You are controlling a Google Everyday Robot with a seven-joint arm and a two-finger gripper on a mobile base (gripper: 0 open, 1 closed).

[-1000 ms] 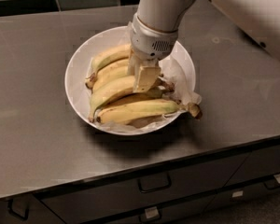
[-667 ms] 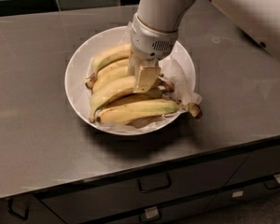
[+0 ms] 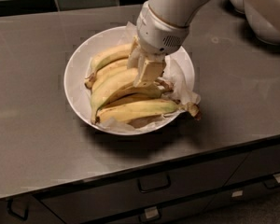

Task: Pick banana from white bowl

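Over the last second, the gripper [image 3: 147, 78] has moved up a little at the banana [image 3: 109, 90], which lies unlifted among others in the white bowl [image 3: 76, 78] on the table [image 3: 37, 139], and whether its grip has closed cannot be told.

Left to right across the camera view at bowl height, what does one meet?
Grey counter → left rim of the white bowl → banana → gripper, down among the bananas mid-bowl → front banana's brown stem stub → counter again.
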